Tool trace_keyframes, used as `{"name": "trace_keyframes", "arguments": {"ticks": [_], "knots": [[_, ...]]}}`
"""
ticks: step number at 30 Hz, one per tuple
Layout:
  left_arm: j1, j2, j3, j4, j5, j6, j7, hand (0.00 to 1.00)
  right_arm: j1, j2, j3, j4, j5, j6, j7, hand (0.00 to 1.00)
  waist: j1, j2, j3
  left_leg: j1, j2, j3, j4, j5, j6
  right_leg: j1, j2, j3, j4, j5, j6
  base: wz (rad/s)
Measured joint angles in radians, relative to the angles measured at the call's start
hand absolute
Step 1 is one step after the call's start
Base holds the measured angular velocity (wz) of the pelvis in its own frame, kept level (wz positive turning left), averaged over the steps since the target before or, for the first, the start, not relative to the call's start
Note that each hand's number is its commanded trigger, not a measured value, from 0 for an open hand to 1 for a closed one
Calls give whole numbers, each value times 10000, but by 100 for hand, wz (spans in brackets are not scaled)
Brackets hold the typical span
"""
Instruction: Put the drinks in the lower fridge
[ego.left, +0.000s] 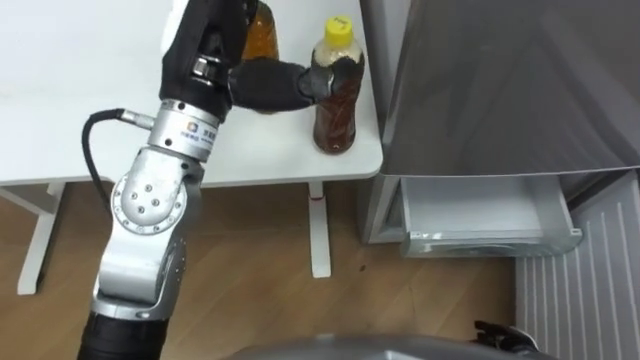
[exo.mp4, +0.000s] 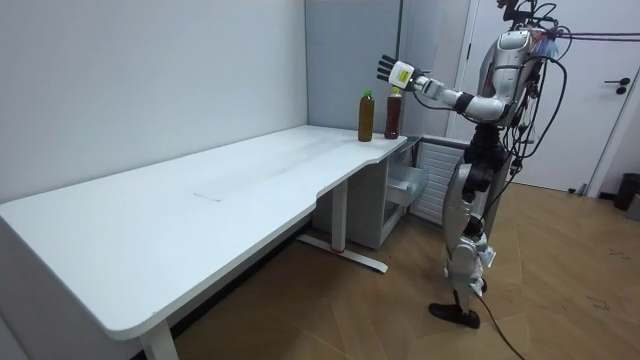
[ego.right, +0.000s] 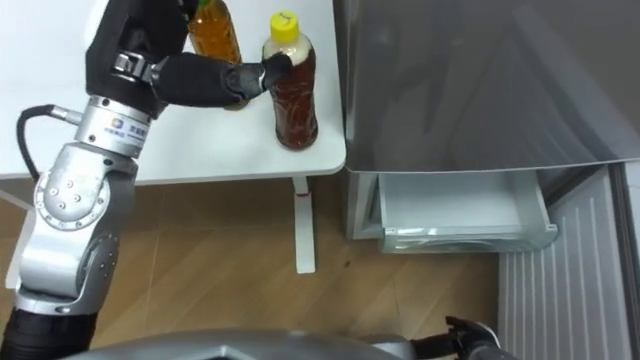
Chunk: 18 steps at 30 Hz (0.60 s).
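The yellow-capped bottle (ego.left: 335, 100) stood upright near the corner of the surface (ego.left: 80, 110), with its long axis vertical. It was just to the right of the left robot hand (ego.left: 212, 42). This hand had its fingers apart and clamped on nothing; the thumb was above the bottle, not touching it. A second bottle (ego.left: 262, 30) stood partly behind the hand. The open lower fridge drawer (ego.left: 480, 215) lay further right and lower, so the left arm was the nearer one.

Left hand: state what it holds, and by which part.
Nothing is held. The left hand is open, fingers spread, just above the yellow-capped bottle; its thumb lies above the bottle, not closed round it.
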Motion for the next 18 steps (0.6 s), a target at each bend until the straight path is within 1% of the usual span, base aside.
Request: {"name": "trace_keyframes", "arguments": {"ticks": [5, 11, 13, 15, 17, 18], "knots": [[-144, -1, -6, 10, 0, 130, -306, 0, -18, 1, 2, -6, 0, 8, -66, 0, -22, 11, 42, -9, 2, 71, -6, 0, 0, -43, 0, 121, -4, -1, 1, -5], [-158, 16, 3, 25, -4, 213, -669, 0, -60, 19, 41, -17, -2, 52, -102, 0, -8, -24, 66, -133, 7, 158, -19, 0, 0, -204, -1, 159, -19, -6, 6, -3], [-157, 18, -13, 31, -2, 308, -716, 0, -100, 27, 62, -15, -2, 98, -113, 0, -16, -50, 71, -187, 6, 159, -20, 1, 1, -262, -1, 161, -19, -6, 5, 0], [-157, 9, -17, 135, 0, 469, -885, 0, -124, 25, 195, -16, -80, 166, -101, 0, 3, -106, 93, -190, 6, 162, -40, 2, 1, -281, -1, 167, -13, -6, 5, 0], [-157, 9, -41, 408, 6, 509, -953, 0, -150, 26, 299, -49, -91, 255, -48, 0, 13, -149, 92, -186, 6, 163, -65, 2, 1, -290, -1, 166, -7, -6, 5, 0], [-157, 17, -42, 586, 13, 648, -1034, 0, -155, 28, 302, -94, -164, 288, -1, 0, 14, -179, 96, -190, 6, 163, -72, 2, 1, -294, -1, 166, -6, -6, 5, 0]]}}
